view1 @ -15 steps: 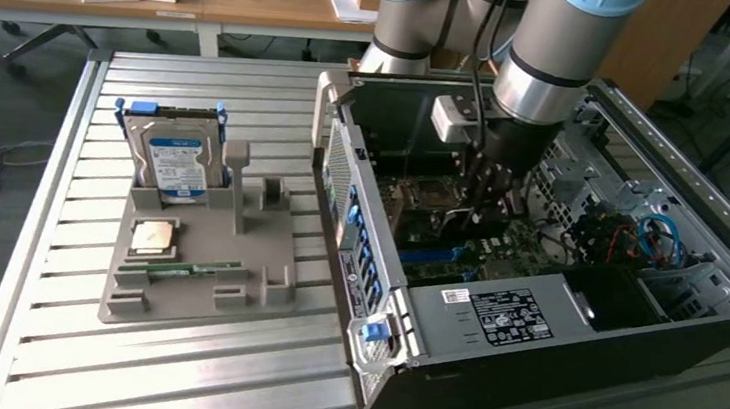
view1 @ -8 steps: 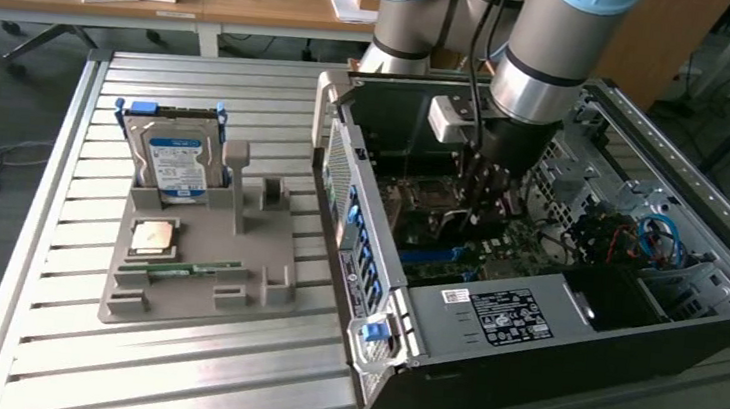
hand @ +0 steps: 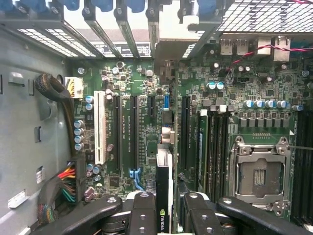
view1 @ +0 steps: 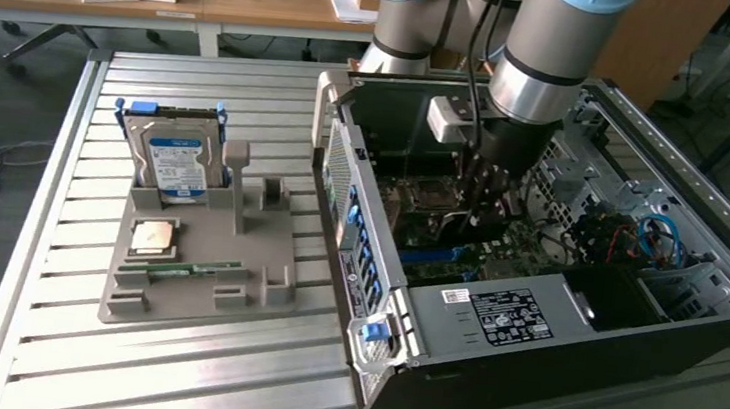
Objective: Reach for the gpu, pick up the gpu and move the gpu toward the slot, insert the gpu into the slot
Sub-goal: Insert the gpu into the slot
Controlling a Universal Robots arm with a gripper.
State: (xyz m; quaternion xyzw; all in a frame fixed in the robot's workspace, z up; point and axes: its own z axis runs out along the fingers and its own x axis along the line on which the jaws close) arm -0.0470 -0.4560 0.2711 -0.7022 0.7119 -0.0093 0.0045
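The gpu (hand: 163,196) stands on edge between the gripper (hand: 164,208) fingers, jaws partly closed and clamped on it, above the green motherboard (hand: 142,127) inside the computer case (view1: 489,317), over its long black slot (hand: 184,132).

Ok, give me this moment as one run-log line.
gripper: shut on gpu | location: inside PC case, above motherboard | gpu: edge-on between fingers | seating in slot: cannot tell
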